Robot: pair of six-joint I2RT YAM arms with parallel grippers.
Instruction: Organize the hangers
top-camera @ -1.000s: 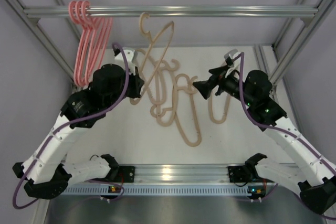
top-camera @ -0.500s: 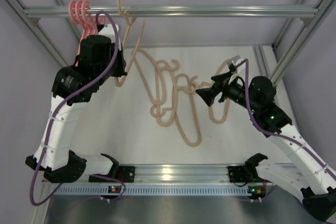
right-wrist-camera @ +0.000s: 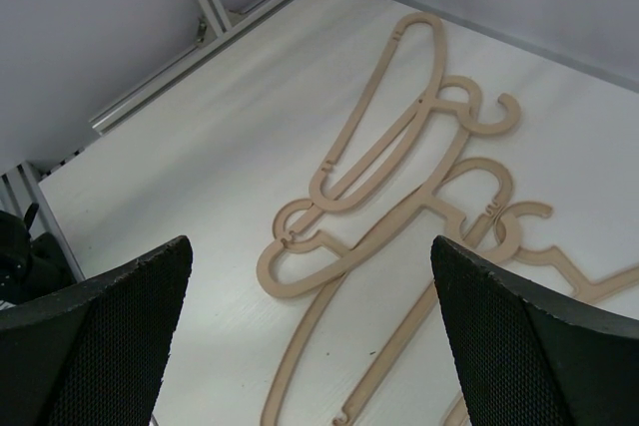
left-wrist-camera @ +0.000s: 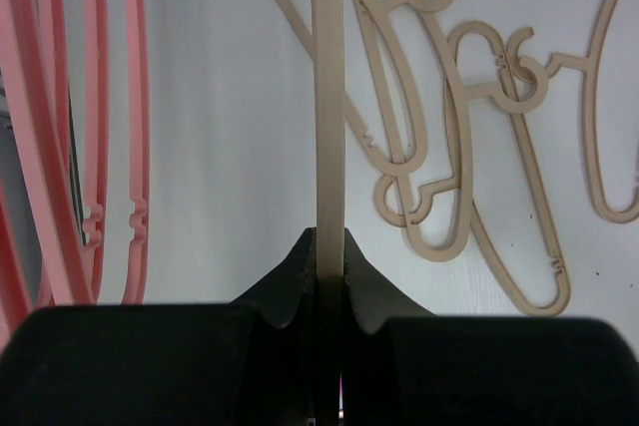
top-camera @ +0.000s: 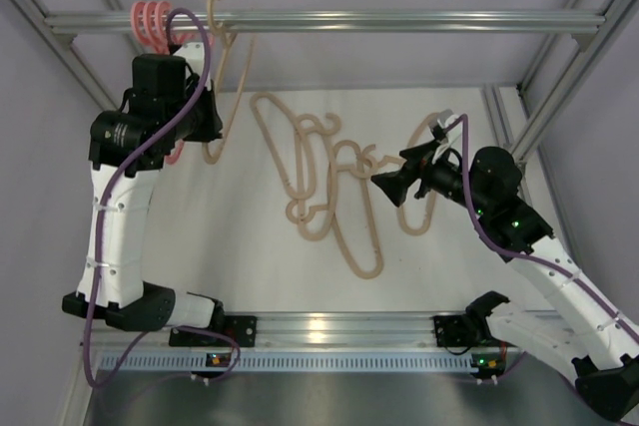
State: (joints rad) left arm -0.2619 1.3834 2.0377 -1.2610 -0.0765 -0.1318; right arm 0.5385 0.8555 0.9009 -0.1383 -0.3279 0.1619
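a: where is the left gripper?

b: upper left of the overhead view, raised close to the silver metal bar. its black jaws are pinched tight on a straight edge of a thin beige hanger with a curved hook.

a: and that hook?

b: it sits at the bar, just right of three thin pink hangers hooked there. whether it rests on the bar, i cannot tell.

a: the rest of the task's things?

b: loose beige hangers lie tangled and overlapping on the white table, centre of the frame. one long loop reaches toward the lower middle.

a: the right gripper?

b: right of centre, above the right edge of that pile. its jaws are spread wide with nothing between them, and it touches no hanger.
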